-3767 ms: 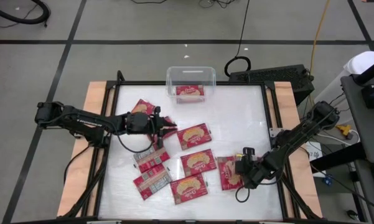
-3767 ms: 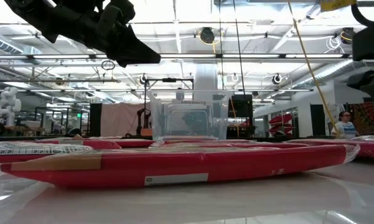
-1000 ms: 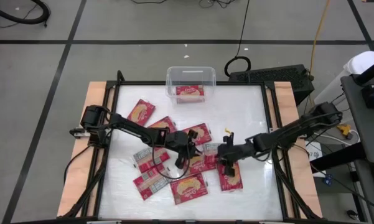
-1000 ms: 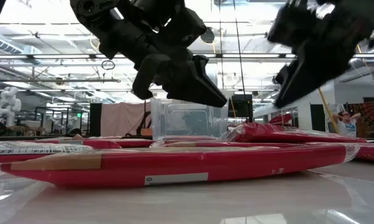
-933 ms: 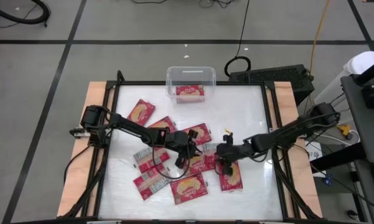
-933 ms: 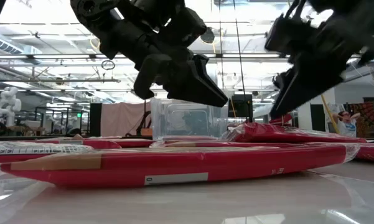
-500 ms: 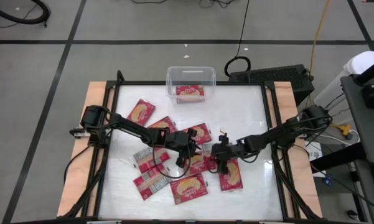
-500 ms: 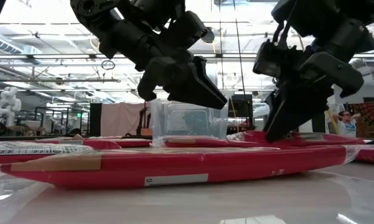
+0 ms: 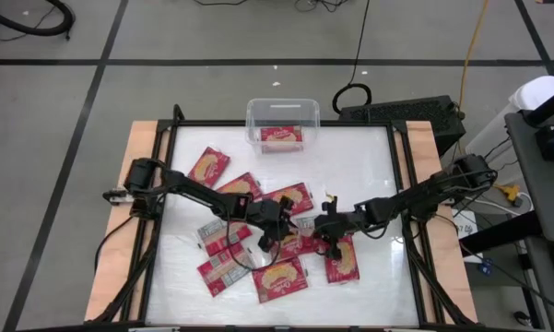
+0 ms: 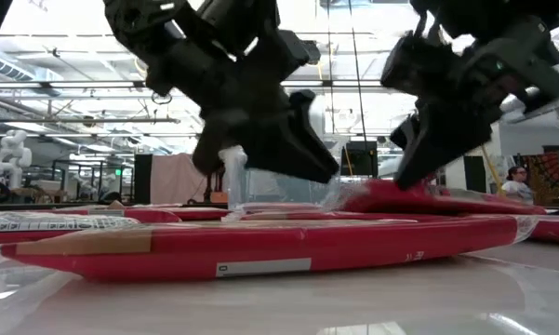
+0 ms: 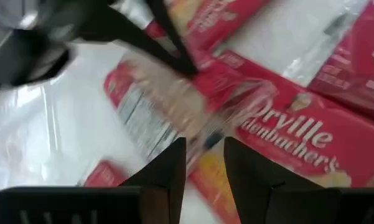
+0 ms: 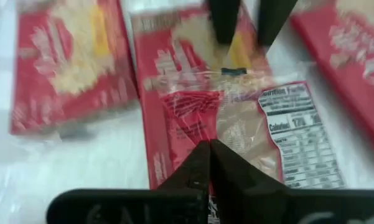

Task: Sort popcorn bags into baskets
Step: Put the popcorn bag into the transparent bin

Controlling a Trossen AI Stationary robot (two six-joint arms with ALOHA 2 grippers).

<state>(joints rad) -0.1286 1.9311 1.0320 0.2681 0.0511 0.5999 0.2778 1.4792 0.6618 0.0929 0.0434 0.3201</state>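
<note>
You're mid-pick: right gripper [image 9: 324, 231] is pinched closed on the wrapper edge of the centre popcorn bag [image 9: 300, 242]; left gripper [image 9: 275, 233] has fingers part open over the same bag's other end. My read: lift next, carry to the bin [image 9: 283, 124] at 12 o'clock. That path looks open; loose bags crowd 6 to 9 o'clock

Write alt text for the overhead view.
Two dark robot arms meet at mid-table, the left hand and right hand on one red popcorn bag among several scattered bags. At the far edge, a clear bin holds one bag.
</note>
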